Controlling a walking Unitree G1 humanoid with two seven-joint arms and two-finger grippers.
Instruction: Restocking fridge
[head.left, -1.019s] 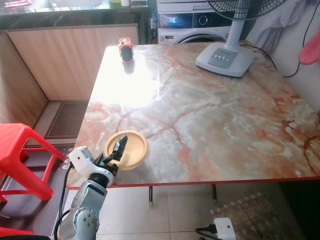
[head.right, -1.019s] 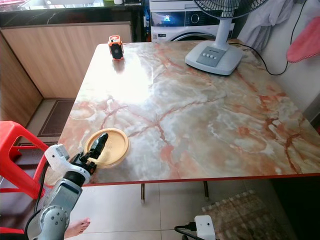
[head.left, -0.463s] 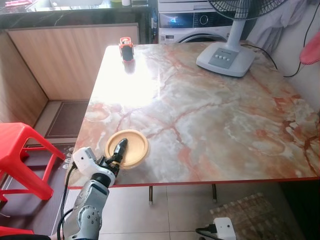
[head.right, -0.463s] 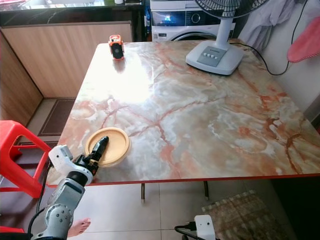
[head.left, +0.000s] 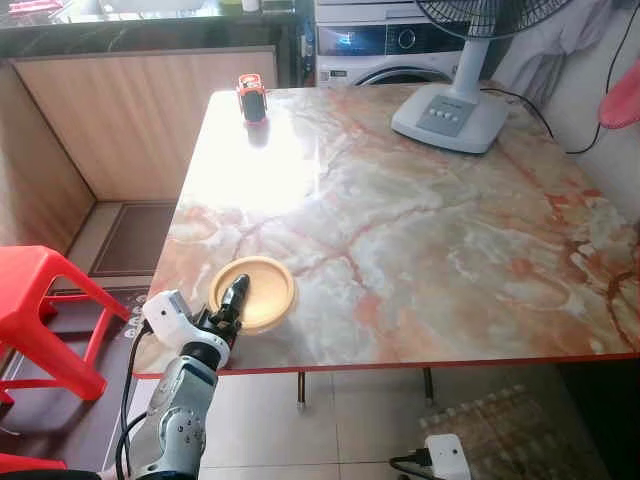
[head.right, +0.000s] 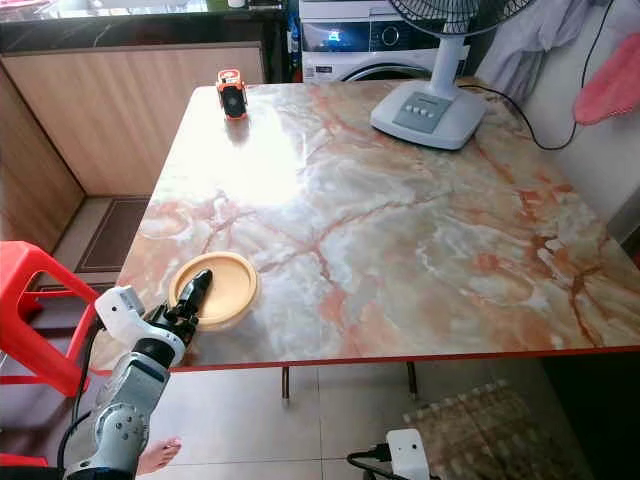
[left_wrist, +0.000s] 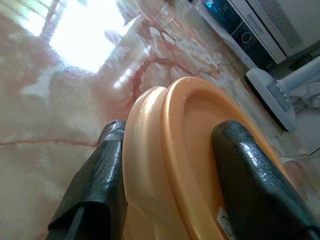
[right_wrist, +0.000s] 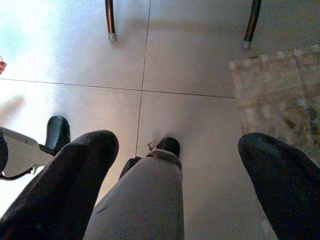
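Note:
A round orange plate (head.left: 262, 285) lies on the marble table (head.left: 400, 230) near its front left corner. My left gripper (head.left: 232, 297) reaches up from below the table edge and is shut on the plate's near rim. In the left wrist view one black finger presses the inside of the plate (left_wrist: 200, 130) and the other sits under the outer rim, with the left gripper (left_wrist: 170, 132) astride it. My right gripper (right_wrist: 177, 142) hangs open over the tiled floor, nothing between its fingers.
A white fan base (head.left: 450, 115) stands at the table's far right, with a small orange and black object (head.left: 251, 97) at the far left. A red stool (head.left: 40, 300) is left of the table. A patterned mat (head.left: 500, 430) lies on the floor.
My left gripper's upper finger has dropped lower onto the plate and drawn slightly back toward the table edge. The plate has barely moved.

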